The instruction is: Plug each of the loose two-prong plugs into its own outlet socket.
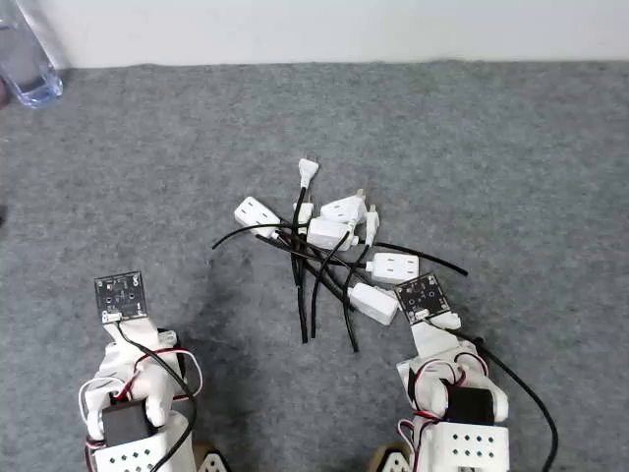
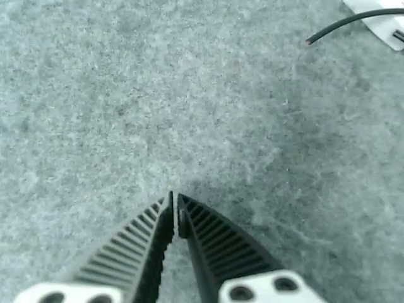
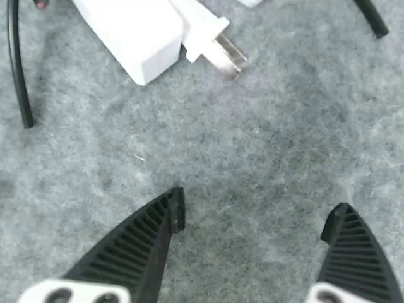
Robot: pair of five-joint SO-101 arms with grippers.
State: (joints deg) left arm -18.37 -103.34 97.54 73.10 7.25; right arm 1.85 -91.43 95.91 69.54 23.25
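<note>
A tangle of white two-prong plugs and outlet sockets on short black cables lies mid-table. It includes a socket block (image 1: pixel 257 211), a plug (image 1: pixel 308 169) pointing away, another socket block (image 1: pixel 395 266) and a white plug body (image 1: pixel 373 303) nearest the right arm (image 1: pixel 447 393). My right gripper (image 3: pixel 259 214) is open just above the carpet. A white plug (image 3: pixel 145 31) with metal prongs (image 3: pixel 227 57) lies a short way ahead of it, untouched. My left gripper (image 2: pixel 175 203) is shut on nothing over bare carpet, left of the pile, on the left arm (image 1: pixel 128 393).
Grey carpet (image 1: pixel 511 147) covers the table. A clear plastic bottle (image 1: pixel 25 59) stands at the far left corner. A loose black cable end (image 2: pixel 328 28) and a white piece (image 2: pixel 379 19) lie well ahead of the left gripper. Black cables (image 3: pixel 16 63) flank the right gripper's plug.
</note>
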